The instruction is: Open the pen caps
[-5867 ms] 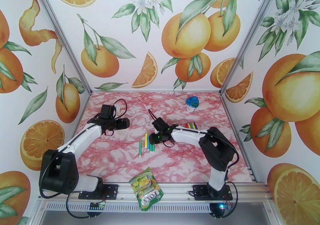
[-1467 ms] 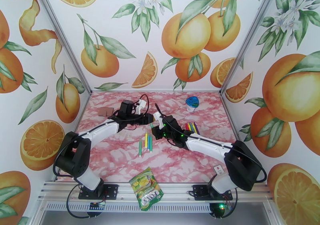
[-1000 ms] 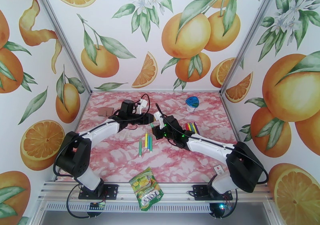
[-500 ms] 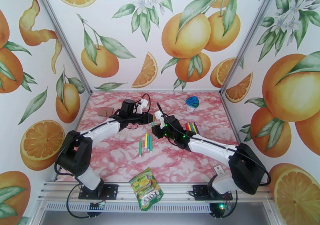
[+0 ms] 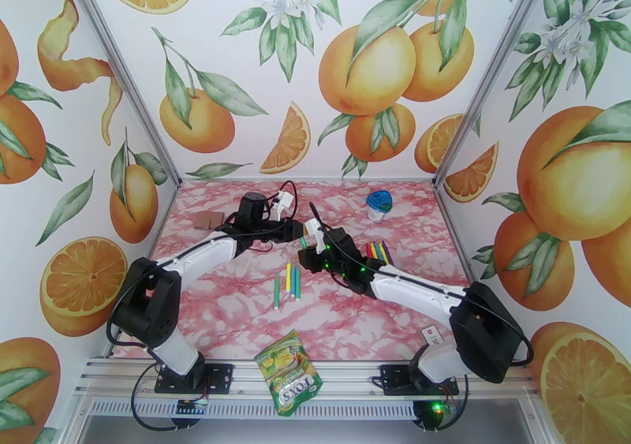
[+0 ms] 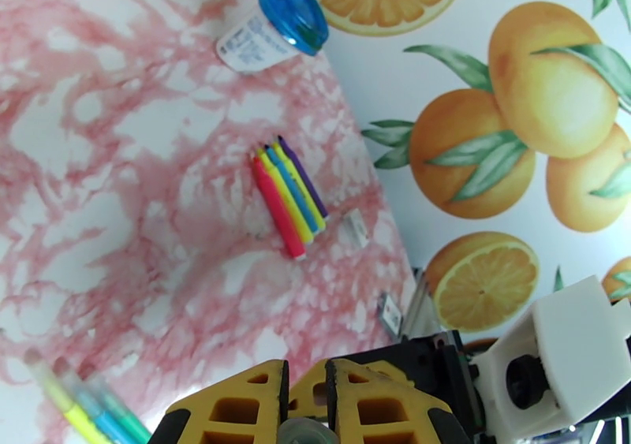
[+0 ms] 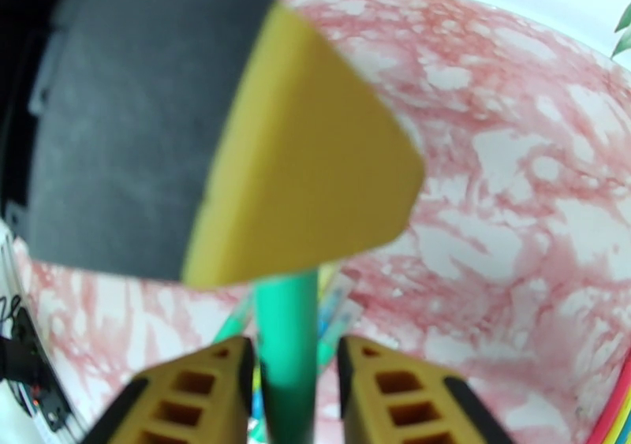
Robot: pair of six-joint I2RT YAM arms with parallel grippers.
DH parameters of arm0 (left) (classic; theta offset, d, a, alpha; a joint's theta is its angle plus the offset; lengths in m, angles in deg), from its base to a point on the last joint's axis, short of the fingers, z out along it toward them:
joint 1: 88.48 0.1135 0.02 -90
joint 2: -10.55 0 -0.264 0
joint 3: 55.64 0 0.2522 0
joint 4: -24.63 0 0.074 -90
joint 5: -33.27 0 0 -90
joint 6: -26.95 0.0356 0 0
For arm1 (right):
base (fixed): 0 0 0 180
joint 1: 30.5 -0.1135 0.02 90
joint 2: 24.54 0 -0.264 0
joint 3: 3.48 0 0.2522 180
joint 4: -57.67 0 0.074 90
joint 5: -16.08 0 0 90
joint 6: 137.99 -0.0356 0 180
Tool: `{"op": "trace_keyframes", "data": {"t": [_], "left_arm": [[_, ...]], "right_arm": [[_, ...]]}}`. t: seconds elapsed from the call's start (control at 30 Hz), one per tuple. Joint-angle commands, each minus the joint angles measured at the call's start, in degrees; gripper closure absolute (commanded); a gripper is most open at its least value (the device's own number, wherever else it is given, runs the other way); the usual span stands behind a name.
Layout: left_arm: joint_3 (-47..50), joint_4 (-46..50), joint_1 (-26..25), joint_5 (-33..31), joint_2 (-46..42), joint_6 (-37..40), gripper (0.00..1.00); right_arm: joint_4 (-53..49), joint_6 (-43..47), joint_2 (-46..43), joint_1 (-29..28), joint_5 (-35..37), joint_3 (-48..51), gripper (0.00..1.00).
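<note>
A green pen (image 5: 304,242) hangs above the table's middle between my two grippers. My left gripper (image 5: 297,234) comes in from the left and is shut on the pen's far end; its yellow fingers (image 6: 264,394) stand close together around a round greenish end (image 6: 304,431). My right gripper (image 7: 293,347) has the green pen's shaft (image 7: 286,319) between its fingers with a small gap on one side, so it is open. The cap is hidden by the left finger. More pens lie in one row (image 5: 290,281) and in another row (image 5: 378,250), (image 6: 288,197).
A blue-lidded container (image 5: 379,201), (image 6: 272,24) stands at the back right. A green-yellow snack packet (image 5: 289,371) lies at the near edge. A brown card (image 5: 207,219) rests at the back left. The patterned walls enclose the marbled pink table (image 5: 237,311).
Since the earliest frame my left arm has swung in from the left to meet the right gripper, which is open around the green pen. Over the last second both arms barely shift.
</note>
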Motion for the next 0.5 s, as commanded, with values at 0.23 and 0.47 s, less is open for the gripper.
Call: {"op": "trace_keyframes", "data": {"t": [0.23,0.47], "left_arm": [[-2.16,0.44,-0.29,-0.89,-2.39,-0.39,1.0],[-4.42,5.78,0.82,-7.86,-3.59,0.41,1.0]], "right_arm": [[2.12,0.57,-0.62,-0.09,-1.42,1.51,0.84],[2.67,1.78,-1.33,-0.18,-1.83,3.29,0.92]]}}
